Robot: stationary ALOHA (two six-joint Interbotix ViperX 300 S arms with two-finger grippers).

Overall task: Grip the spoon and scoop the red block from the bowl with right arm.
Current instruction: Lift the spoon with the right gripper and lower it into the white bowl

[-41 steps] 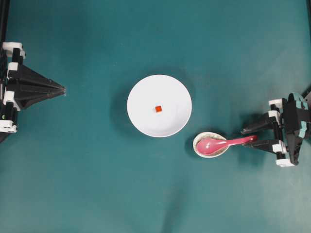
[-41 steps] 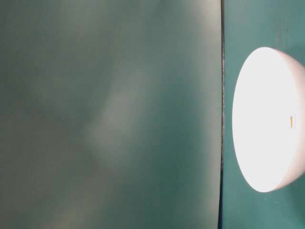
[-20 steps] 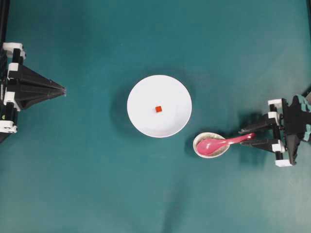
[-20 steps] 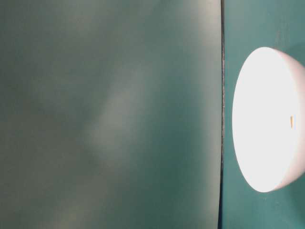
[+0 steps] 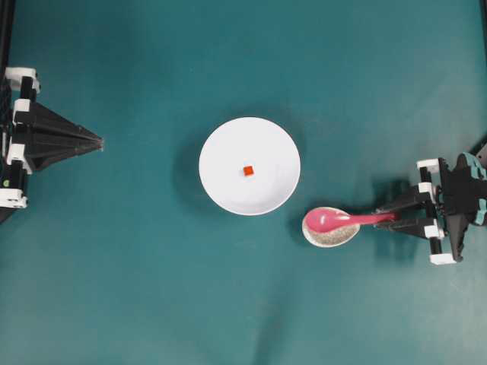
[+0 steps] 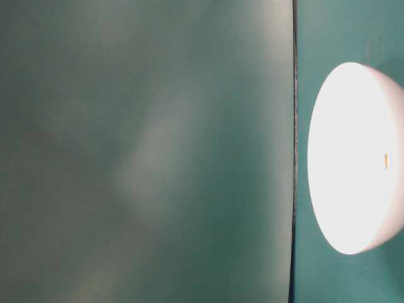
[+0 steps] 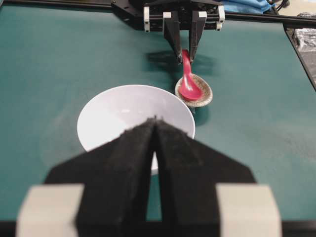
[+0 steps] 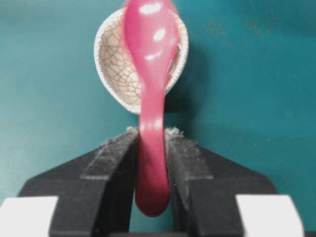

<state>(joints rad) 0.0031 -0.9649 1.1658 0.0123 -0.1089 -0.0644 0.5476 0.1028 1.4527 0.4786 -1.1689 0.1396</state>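
Spoon point(image 5: 342, 221) handle is seen pinched by the jaws of the right gripper point(image 5: 396, 217) in the overhead view, its scoop lying over the small speckled dish point(image 5: 331, 229) just right of the bowl point(image 5: 249, 166). The red block point(image 5: 247, 170) is seen near the bowl's centre. The left gripper point(image 5: 97, 141) is held well apart at the left edge, jaws pressed together, above the tabletop point(image 5: 152, 289).

From table level, only the overexposed bowl point(image 6: 353, 158) and a small orange bit of the block in it are made out.

From the left wrist, the shut jaws of the left gripper point(image 7: 155, 120) are seen before the bowl point(image 7: 98, 118), the spoon point(image 7: 187, 84) and right gripper point(image 7: 184, 57) beyond.

From the right wrist, the spoon point(image 8: 150, 98) is gripped on both sides of the handle by the right gripper point(image 8: 150, 143), above the dish point(image 8: 116, 64).
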